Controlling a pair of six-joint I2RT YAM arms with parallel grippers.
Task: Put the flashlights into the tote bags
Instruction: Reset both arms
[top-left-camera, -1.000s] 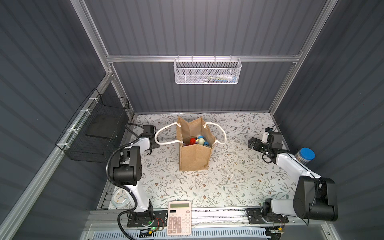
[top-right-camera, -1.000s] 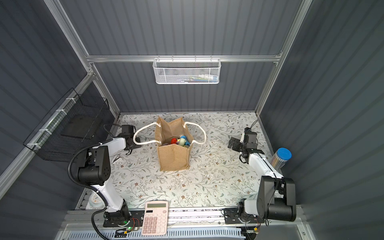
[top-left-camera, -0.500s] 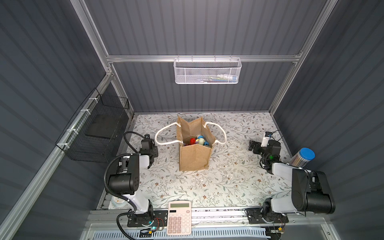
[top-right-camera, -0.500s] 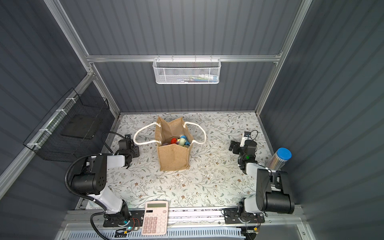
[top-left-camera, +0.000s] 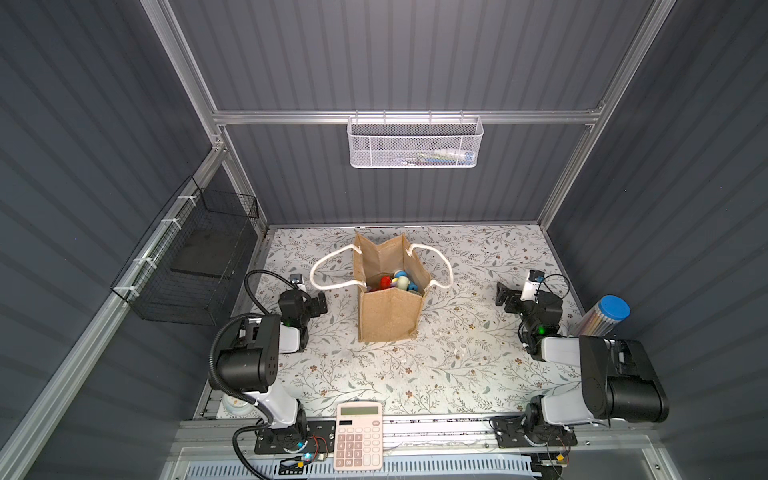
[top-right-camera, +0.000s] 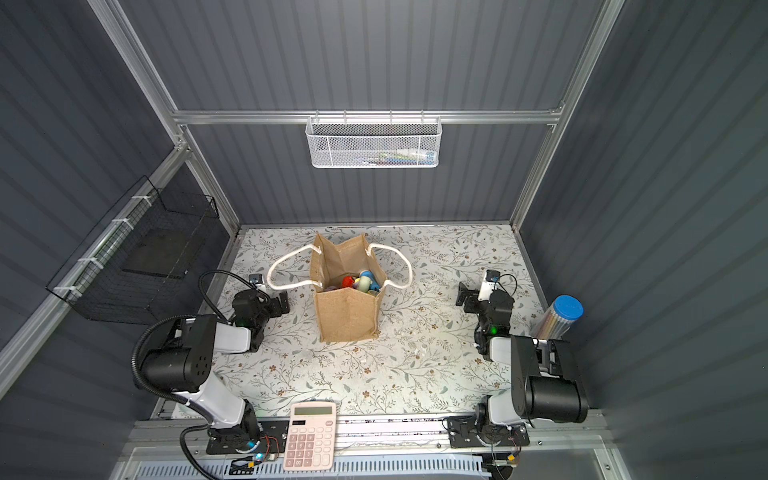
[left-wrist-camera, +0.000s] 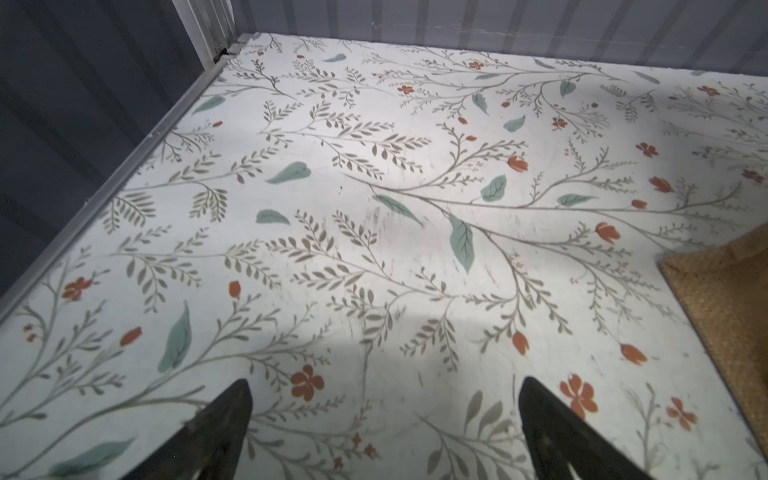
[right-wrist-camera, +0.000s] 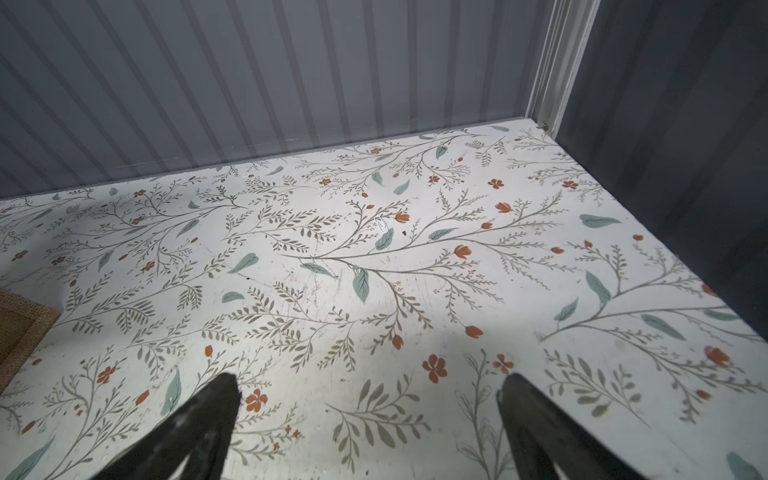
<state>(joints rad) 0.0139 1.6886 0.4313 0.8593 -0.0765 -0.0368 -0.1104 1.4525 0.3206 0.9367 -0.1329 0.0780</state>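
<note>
The big worktop (top-left-camera: 415, 374) has leaves and little red flowers drawn all over it. A black wire basket (top-left-camera: 187, 266) hangs on the wall at 9 o'clock. A white mesh basket (top-left-camera: 413, 143) hangs on the wall at 12 o'clock. The brown bag (top-left-camera: 388, 316) stands upright near the middle of the worktop, a bit toward 12 o'clock, and its top is wide open. One white rope handle (top-left-camera: 328, 270) flops out to 9 o'clock and the other rope handle (top-left-camera: 442, 266) flops out to 3 o'clock. A pink calculator (top-left-camera: 359, 436) lies at the 6 o'clock edge. A clear tube of pencils (top-left-camera: 602, 320) with a blue cap stands at the 3 o'clock edge. The left pincer (left-wrist-camera: 385, 386) sits low over the worktop at 9 o'clock from the bag, near it but not touching it. Its two black tips are spread wide with nothing between them. The right pincer (right-wrist-camera: 372, 380) sits at 3 o'clock from the bag, farther off, and it is spread wide with nothing in it too. The flashlights (top-left-camera: 395, 282) lie piled inside the bag, and both top views show red, blue and pale ones.
</note>
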